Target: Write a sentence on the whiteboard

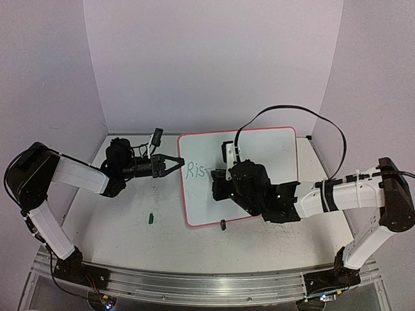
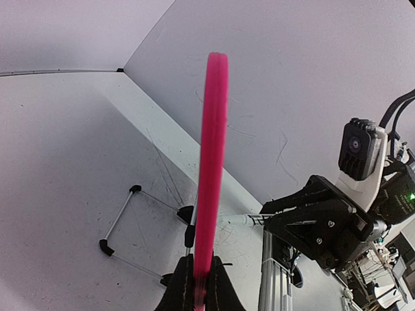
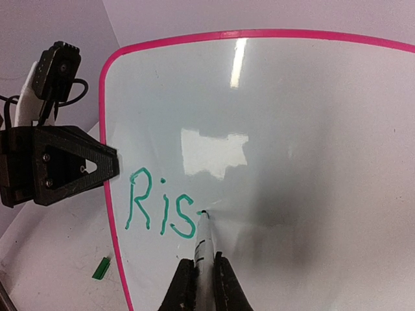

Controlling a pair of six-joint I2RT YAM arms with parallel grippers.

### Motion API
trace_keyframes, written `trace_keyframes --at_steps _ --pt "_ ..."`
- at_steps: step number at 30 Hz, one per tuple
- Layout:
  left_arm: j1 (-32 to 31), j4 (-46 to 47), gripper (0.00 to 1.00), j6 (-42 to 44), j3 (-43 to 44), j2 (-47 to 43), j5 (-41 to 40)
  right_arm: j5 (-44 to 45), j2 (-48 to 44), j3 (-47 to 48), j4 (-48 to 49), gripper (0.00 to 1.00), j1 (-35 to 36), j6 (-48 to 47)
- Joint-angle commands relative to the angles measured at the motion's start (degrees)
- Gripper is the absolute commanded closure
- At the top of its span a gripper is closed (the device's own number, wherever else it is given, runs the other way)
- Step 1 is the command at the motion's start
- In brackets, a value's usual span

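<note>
The whiteboard [image 1: 259, 146] lies in the middle of the table, pink-red framed, with green letters "Ris" [image 3: 159, 206] near its left edge. My left gripper [image 1: 176, 162] is shut on the board's left frame edge; the left wrist view shows the pink edge [image 2: 211, 162] between the fingers. My right gripper [image 3: 201, 275] is shut on a white marker [image 3: 202, 249]. The marker's tip touches the board just right of the "s". The right gripper [image 1: 217, 176] sits over the board's lower left part.
A green marker cap [image 1: 150, 218] lies on the table left of the board, also in the right wrist view [image 3: 100, 267]. A small black clip foot [image 1: 222, 225] is at the board's near edge. A wire stand [image 2: 123, 223] lies on the table.
</note>
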Motion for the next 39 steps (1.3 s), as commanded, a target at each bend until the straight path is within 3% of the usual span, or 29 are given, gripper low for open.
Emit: trace_keyframes --at_steps 1,39 --pt "0.20 2.21 1.00 -1.24 0.44 -3.19 2.00 3.42 -1.54 -0.34 -1.01 1.00 -0.34 1.33" --pt "0.20 1.88 1.00 -1.10 0.75 -3.12 1.88 0.00 0.60 0.75 2.85 1.00 -0.73 -1.79"
